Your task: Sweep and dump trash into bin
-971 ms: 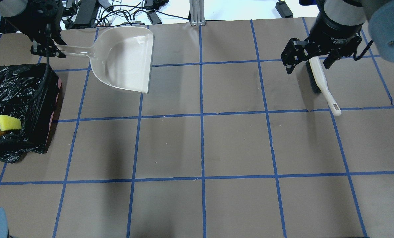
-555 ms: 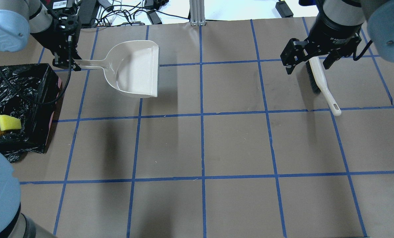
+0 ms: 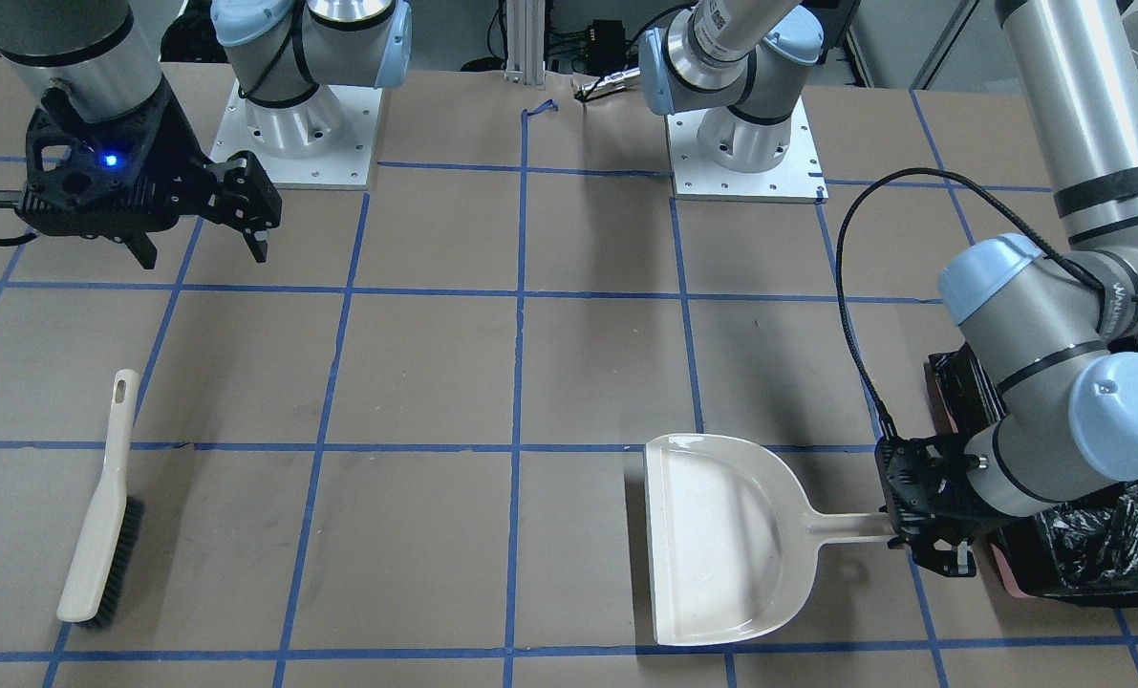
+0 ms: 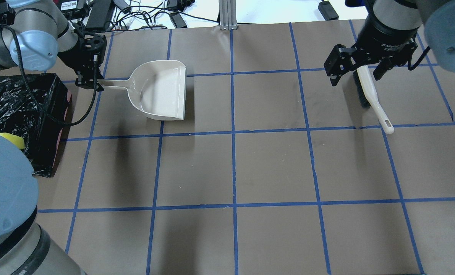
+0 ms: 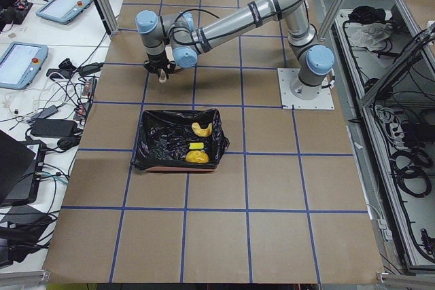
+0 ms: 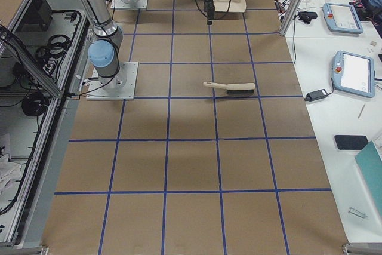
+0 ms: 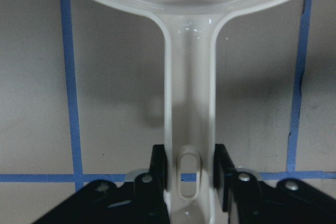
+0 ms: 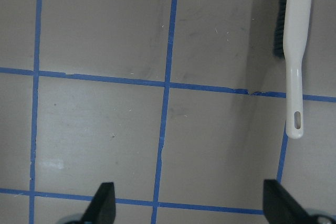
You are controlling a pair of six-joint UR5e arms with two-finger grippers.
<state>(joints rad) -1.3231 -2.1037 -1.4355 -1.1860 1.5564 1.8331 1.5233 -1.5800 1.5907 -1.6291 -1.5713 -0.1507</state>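
Observation:
The bin [image 5: 178, 139] is a box lined with a black bag, with a pink edge at its base [image 4: 65, 114]. Inside it lie a yellow curved slice [image 5: 201, 129], a yellow-green wedge [image 5: 196, 147] and a golden-brown lump [image 5: 198, 158]. My left gripper [image 4: 91, 82] is shut on the handle end of the beige dustpan [image 4: 162, 91], which is held level and empty, above the table. The wrist view shows the fingers [image 7: 157, 163] clamping the handle [image 7: 189, 103]. My right gripper [image 4: 355, 76] is open and empty, hovering above the brush [image 4: 368, 91].
The white-handled brush [image 3: 100, 516] lies flat on the brown paper, bristles away from the robot. Blue tape lines divide the table into squares. Cables and power bricks [image 4: 135, 15] lie beyond the far edge. My left arm's elbow [image 4: 5, 183] covers part of the bin from overhead.
My left gripper has carried the dustpan right and down, away from the bin, and levelled it. The left elbow now hides part of the bin. The right arm and brush have not moved.

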